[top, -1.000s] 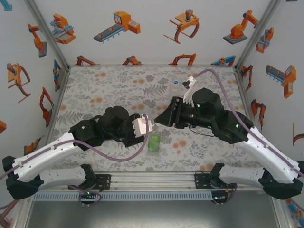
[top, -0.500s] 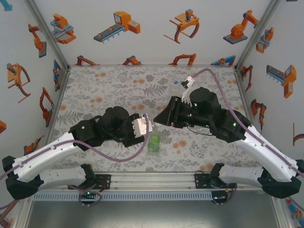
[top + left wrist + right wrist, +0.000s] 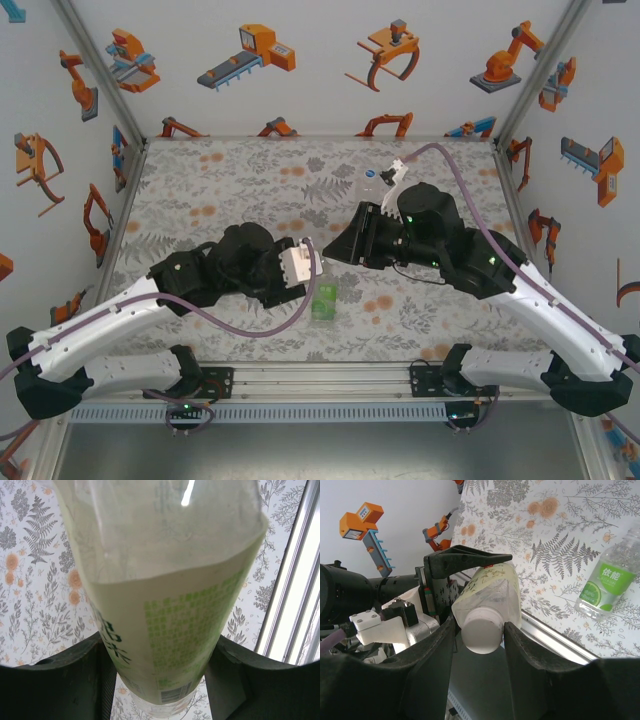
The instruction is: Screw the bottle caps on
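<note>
A clear bottle with a pale yellow-green label [image 3: 175, 620] lies sideways above the table, and my left gripper [image 3: 157, 655] is shut on its body. In the top view the left gripper [image 3: 314, 263] faces my right gripper [image 3: 336, 250] at mid-table. A white cap [image 3: 480, 635] sits on that bottle's neck. My right gripper [image 3: 480, 630] is open round the cap, with one finger on each side. The bright-green-labelled bottle [image 3: 323, 300] lies on the table just below both grippers, also seen in the right wrist view [image 3: 605, 585]. The unlabelled bottle [image 3: 366, 192] stands at the back with a blue cap [image 3: 368, 180] on it.
The floral table mat [image 3: 220, 190] is bare on the left and at the far back. Patterned walls close in three sides. A metal rail [image 3: 320, 380] runs along the near edge, by both arm bases.
My right arm has barely moved. My left gripper still holds the pale-labelled bottle and has barely moved.
</note>
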